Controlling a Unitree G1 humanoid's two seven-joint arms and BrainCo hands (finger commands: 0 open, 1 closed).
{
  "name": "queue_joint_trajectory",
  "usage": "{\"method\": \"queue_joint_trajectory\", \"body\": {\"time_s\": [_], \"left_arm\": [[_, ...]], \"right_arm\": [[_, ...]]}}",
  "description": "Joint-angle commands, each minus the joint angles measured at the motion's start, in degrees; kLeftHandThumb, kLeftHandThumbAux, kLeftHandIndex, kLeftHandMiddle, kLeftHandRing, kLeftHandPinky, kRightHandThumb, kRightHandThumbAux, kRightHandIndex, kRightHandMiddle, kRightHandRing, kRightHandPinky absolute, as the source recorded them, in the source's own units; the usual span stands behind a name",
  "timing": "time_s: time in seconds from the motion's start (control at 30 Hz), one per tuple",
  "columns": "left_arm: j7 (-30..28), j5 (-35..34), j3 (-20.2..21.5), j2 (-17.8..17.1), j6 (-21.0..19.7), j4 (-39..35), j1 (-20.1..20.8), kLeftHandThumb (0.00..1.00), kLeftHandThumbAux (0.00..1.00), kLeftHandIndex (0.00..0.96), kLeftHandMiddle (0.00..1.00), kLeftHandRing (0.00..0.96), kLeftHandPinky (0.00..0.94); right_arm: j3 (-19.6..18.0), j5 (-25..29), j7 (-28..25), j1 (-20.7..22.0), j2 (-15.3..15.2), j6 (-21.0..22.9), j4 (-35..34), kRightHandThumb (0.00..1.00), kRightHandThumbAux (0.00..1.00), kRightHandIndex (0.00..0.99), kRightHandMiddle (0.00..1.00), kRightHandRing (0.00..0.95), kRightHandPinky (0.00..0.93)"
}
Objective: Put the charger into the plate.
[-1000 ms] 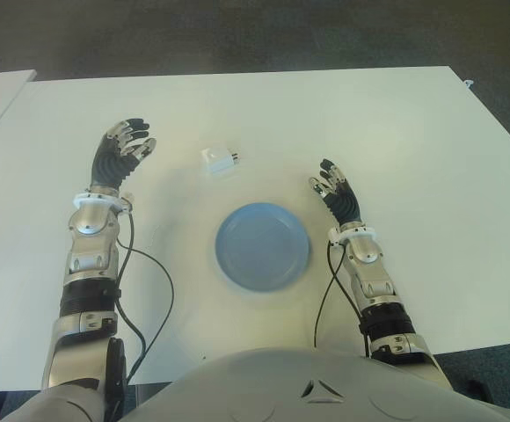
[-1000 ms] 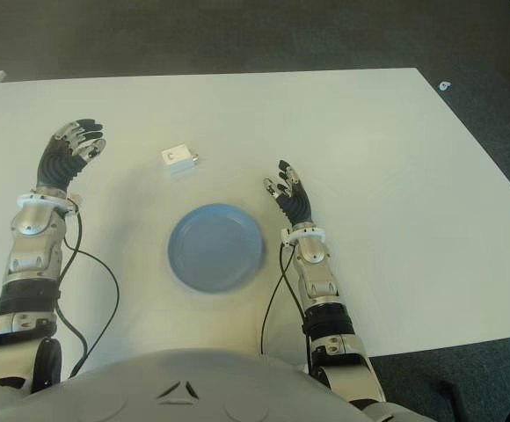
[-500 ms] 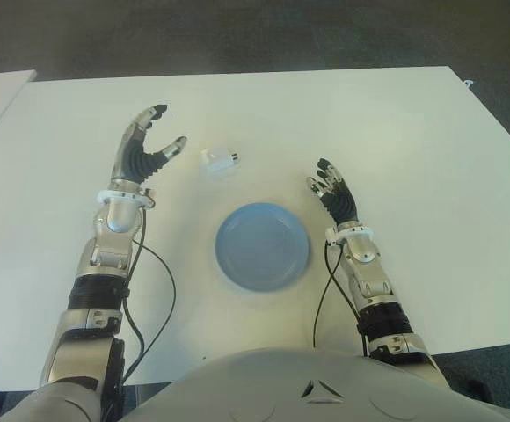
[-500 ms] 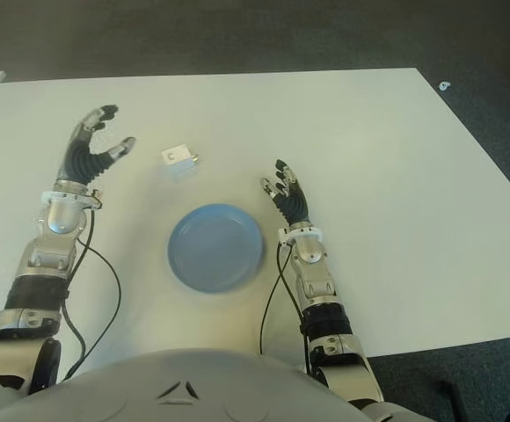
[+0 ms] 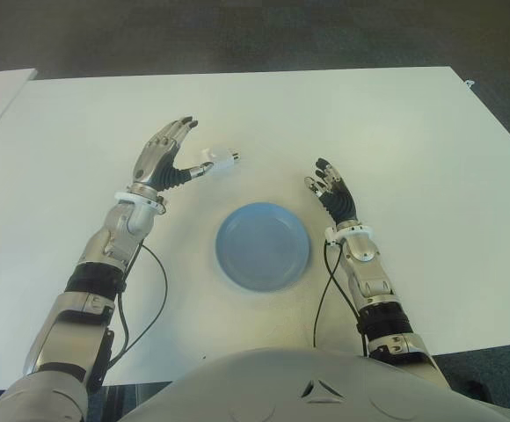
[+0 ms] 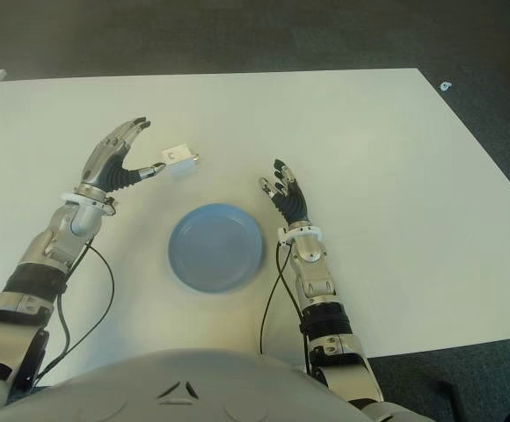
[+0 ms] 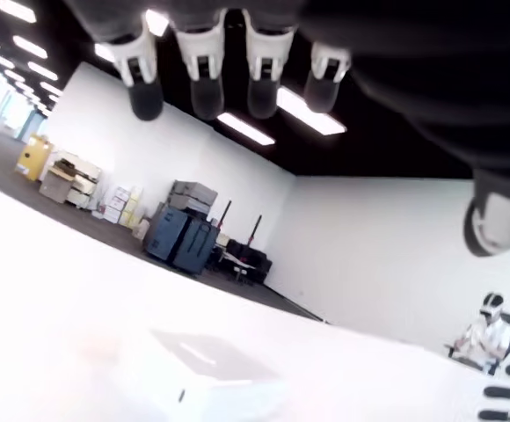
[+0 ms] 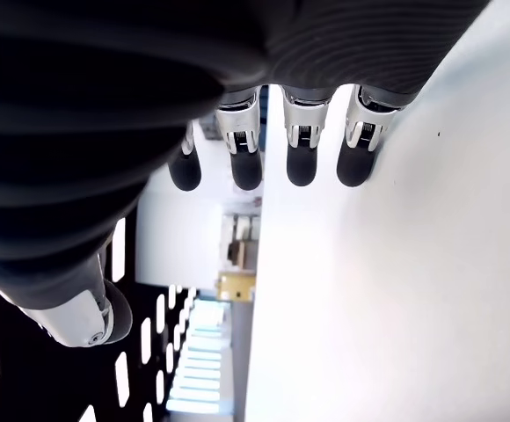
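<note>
Charger [image 5: 221,158] sits on the white table [image 5: 396,132], far of the blue plate [image 5: 263,246]; left hand [image 5: 165,158], fingers spread, reaches beside it; right hand [image 5: 332,190] is relaxed right of the plate.

You get even, bright overhead light on the table [image 5: 396,132], faint shadows; ceiling lights [image 7: 246,129] glare, wrist views blur close up.

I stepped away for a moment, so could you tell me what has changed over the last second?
The left hand swung in from the table's left toward the charger, fingers spread, thumb now beside it; nothing grasped yet. The charger, plate and right hand, open to the plate's right, stayed put.
</note>
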State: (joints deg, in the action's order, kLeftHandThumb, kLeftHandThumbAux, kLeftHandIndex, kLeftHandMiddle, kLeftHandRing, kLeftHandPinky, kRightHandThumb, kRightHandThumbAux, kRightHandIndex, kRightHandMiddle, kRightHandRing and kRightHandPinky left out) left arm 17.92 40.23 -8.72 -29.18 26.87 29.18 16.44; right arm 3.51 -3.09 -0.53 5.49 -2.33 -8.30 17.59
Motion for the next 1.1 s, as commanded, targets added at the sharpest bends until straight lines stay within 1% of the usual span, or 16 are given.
{"method": "queue_joint_trajectory", "body": {"time_s": [0.03, 0.17, 0.5, 0.73, 1.1], "left_arm": [[0.3, 2.9, -3.2, -0.9, -1.2, 1.7, 1.3, 0.133, 0.324, 0.000, 0.000, 0.000, 0.000], [0.3, 3.6, -4.7, -1.2, -1.5, 2.3, 2.1, 0.099, 0.297, 0.000, 0.000, 0.000, 0.000], [-0.7, 4.1, -7.4, -1.1, -2.6, 2.6, 3.4, 0.067, 0.265, 0.000, 0.000, 0.000, 0.000], [-2.5, 3.1, -8.2, -0.9, -3.2, 2.5, 3.7, 0.072, 0.259, 0.000, 0.000, 0.000, 0.000], [-6.2, -0.6, -8.2, 0.8, -4.1, 3.6, 4.3, 0.078, 0.260, 0.000, 0.000, 0.000, 0.000]], "right_arm": [[0.2, -0.2, -0.5, -0.1, 0.1, 1.8, 0.0, 0.189, 0.573, 0.016, 0.051, 0.055, 0.092], [0.1, 0.0, -0.7, -0.1, 0.1, 2.0, -0.1, 0.190, 0.575, 0.016, 0.051, 0.053, 0.086], [-0.2, 0.1, -1.0, -0.1, -0.1, 2.3, -0.3, 0.190, 0.583, 0.015, 0.056, 0.058, 0.091], [-0.3, 0.1, -1.2, -0.1, -0.2, 1.9, -0.1, 0.190, 0.586, 0.015, 0.062, 0.064, 0.098], [-0.4, 0.0, -1.4, -0.4, -0.6, 2.4, -0.7, 0.188, 0.592, 0.011, 0.070, 0.075, 0.112]]}}
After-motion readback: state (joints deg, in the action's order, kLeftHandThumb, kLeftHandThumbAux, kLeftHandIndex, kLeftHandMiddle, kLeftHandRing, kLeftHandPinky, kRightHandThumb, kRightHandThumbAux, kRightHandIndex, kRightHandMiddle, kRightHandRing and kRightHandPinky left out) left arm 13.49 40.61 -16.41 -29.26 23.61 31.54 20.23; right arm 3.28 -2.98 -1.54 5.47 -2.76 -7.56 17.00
